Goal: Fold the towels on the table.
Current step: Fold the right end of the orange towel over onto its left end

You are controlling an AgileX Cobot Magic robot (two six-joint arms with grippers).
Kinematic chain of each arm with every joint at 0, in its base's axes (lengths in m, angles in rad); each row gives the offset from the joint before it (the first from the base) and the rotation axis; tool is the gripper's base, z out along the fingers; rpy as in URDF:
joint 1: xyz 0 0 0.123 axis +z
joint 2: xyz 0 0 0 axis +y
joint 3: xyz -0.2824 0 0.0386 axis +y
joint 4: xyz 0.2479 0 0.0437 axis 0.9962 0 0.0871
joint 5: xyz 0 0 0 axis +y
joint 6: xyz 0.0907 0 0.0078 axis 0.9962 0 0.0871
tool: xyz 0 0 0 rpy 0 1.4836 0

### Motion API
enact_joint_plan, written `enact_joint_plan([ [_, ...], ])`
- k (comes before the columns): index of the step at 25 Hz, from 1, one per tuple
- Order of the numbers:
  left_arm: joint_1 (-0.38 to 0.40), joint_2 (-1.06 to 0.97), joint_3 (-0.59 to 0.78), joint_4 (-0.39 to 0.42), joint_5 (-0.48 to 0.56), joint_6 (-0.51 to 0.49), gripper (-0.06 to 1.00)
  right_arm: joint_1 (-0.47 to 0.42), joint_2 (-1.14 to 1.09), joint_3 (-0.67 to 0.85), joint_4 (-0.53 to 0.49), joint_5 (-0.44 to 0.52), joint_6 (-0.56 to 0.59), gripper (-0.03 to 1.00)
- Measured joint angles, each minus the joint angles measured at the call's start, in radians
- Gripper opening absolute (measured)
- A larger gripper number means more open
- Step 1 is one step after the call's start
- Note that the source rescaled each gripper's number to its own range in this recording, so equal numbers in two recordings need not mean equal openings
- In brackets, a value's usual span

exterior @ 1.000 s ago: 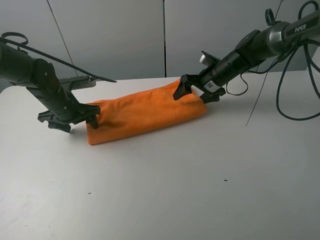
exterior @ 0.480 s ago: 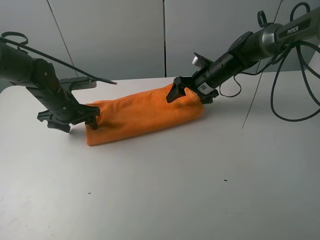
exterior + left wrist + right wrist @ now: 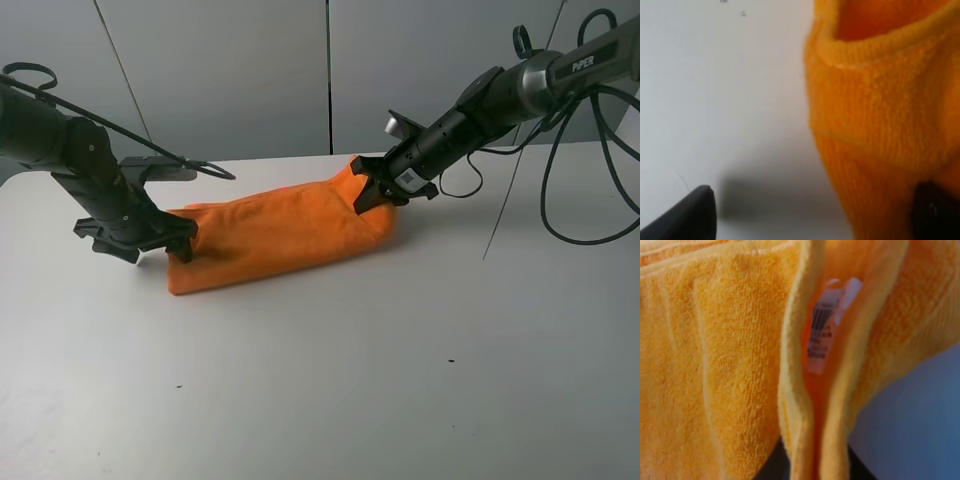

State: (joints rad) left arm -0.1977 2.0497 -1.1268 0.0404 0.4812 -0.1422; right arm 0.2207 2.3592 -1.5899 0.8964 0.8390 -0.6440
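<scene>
The orange towel (image 3: 280, 232) lies folded into a long strip across the white table (image 3: 400, 360). My left gripper (image 3: 143, 248) is open at the strip's left end; in the left wrist view (image 3: 815, 217) one finger (image 3: 692, 215) rests over bare table and the other (image 3: 935, 212) is against the towel (image 3: 880, 115). My right gripper (image 3: 368, 192) is shut on the strip's right end and holds it bunched. The right wrist view shows the towel's edges (image 3: 730, 350) pinched together, with the white label (image 3: 825, 322) between the folds.
Grey wall panels (image 3: 250, 70) stand behind the table's far edge. Black cables (image 3: 590, 170) hang from the right arm at the right side. A thin dark cable (image 3: 130, 135) crosses above the left arm.
My right gripper moved left and shut on the towel's right end, bunching that end. My left gripper has hardly moved.
</scene>
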Motion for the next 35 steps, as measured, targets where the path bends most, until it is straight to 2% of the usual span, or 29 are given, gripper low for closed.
enact_joint_plan([
  [2,0.000,0.000,-0.009,0.002,0.016,0.051,1.00,0.000,-0.004,0.000,0.000,0.024,0.013,0.05],
  [7,0.000,0.000,-0.024,0.017,0.043,0.106,1.00,0.000,-0.055,0.000,-0.002,0.063,0.069,0.05],
  [12,-0.002,0.000,-0.027,0.082,0.046,0.115,1.00,0.001,-0.092,0.019,-0.044,0.093,0.132,0.05],
  [16,-0.002,0.000,-0.027,0.095,0.046,0.118,1.00,0.006,-0.096,0.046,-0.062,0.105,0.142,0.05],
  [23,-0.002,0.000,-0.027,0.085,0.050,0.118,1.00,0.006,-0.111,0.048,0.037,0.140,0.120,0.05],
  [29,-0.002,0.000,-0.027,0.067,0.054,0.118,1.00,0.013,-0.118,0.048,0.186,0.185,0.075,0.05],
  [35,-0.002,0.000,-0.027,0.059,0.054,0.118,1.00,0.089,-0.120,0.048,0.281,0.189,0.049,0.05],
])
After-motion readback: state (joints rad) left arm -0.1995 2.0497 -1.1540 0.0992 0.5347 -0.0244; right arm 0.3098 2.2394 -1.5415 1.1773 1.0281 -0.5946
